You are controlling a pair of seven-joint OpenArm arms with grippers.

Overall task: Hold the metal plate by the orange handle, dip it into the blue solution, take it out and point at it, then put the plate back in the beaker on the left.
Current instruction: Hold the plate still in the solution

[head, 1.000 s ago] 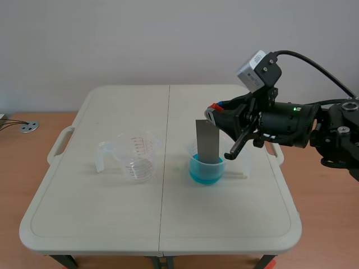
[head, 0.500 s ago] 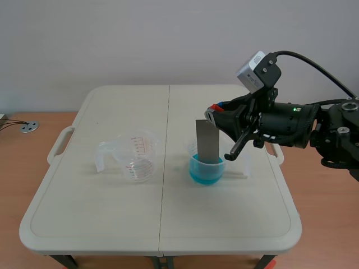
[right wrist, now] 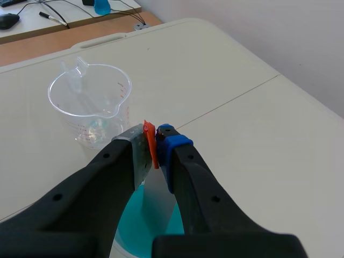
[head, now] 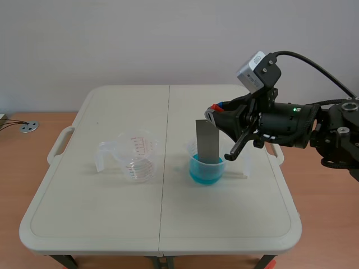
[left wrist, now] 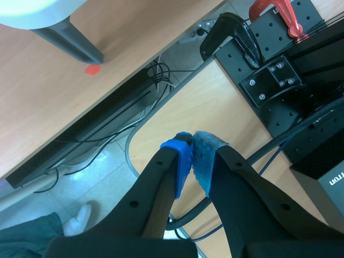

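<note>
Nothing has visibly moved since the earlier frames; in the scene view the right tool (head: pixel 215 114) grips the orange handle (head: pixel 213 106) of the metal plate (head: pixel 206 143), which stands upright in the blue solution (head: pixel 205 171) on the desk (head: pixel 101 218); the clear beaker (head: pixel 137 157) sits to its left; in the left wrist view the left tool (left wrist: pixel 192 144) is closed on nothing; in the right wrist view the fingers clamp the handle.

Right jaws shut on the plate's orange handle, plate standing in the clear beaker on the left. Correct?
Not quite. The metal plate stands in the beaker of blue solution, to the right of the clear beaker, as the scene view shows. The rest holds: the right arm's jaws are shut on the orange handle, seen in the right wrist view.
</note>
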